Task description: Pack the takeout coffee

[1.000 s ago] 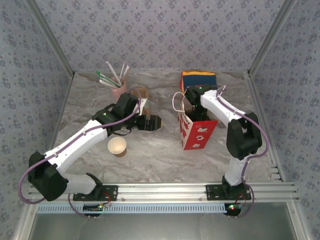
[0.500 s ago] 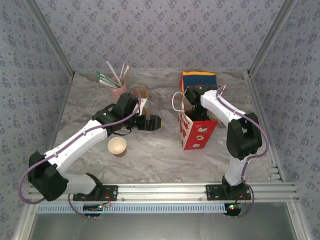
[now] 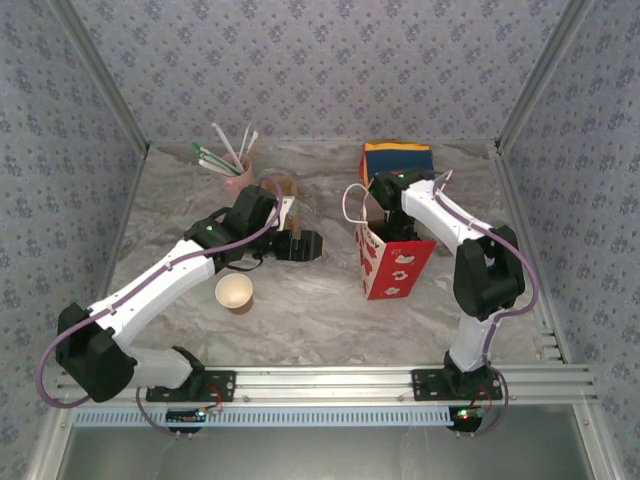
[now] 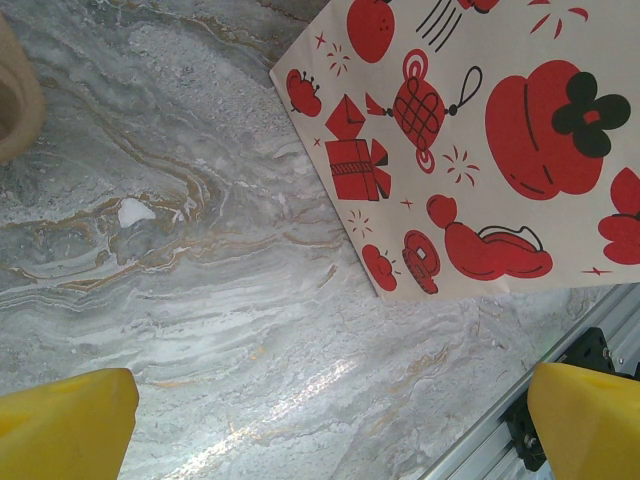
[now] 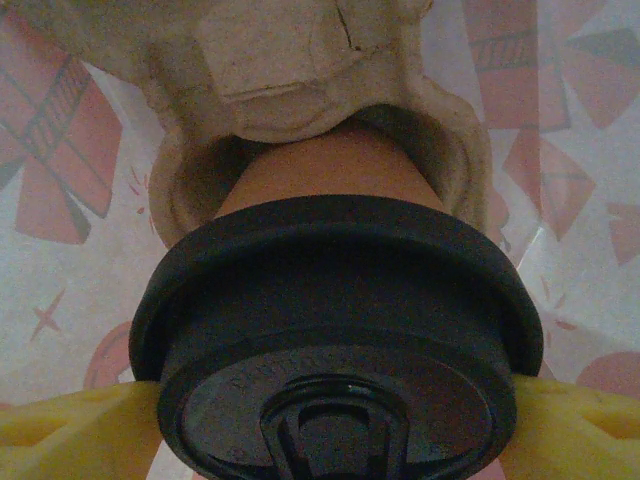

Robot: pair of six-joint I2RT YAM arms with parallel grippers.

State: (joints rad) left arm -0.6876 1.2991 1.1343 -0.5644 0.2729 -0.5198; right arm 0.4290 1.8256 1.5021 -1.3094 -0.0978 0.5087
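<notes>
The takeout coffee [image 5: 335, 300] stands inside the paper bag [image 3: 395, 265], its tan, tapered paper wall seated in a round hollow of a moulded pulp tray [image 5: 270, 70]. Its black plastic lid is smooth and circular, with a raised rim and an embossed centre. Compared with the earlier frames, both arms keep the same poses. The right arm [image 3: 435, 212] still reaches down into the bag's mouth, and only the bag's thin cord handle has shifted slightly.

The right gripper [image 5: 330, 430] brackets the lid, one yellow finger [image 5: 60, 430] at each side of its rim. Whether the fingers press on the lid or stand just clear cannot be told. The left gripper [image 4: 330, 415] hangs spread wide with nothing between its fingers, above the glossy grey-veined marble table [image 4: 200, 250] and beside the bag's matte cream side printed with red motifs. A lidless paper cup [image 3: 235, 292] with a cream interior stands near the left forearm.
</notes>
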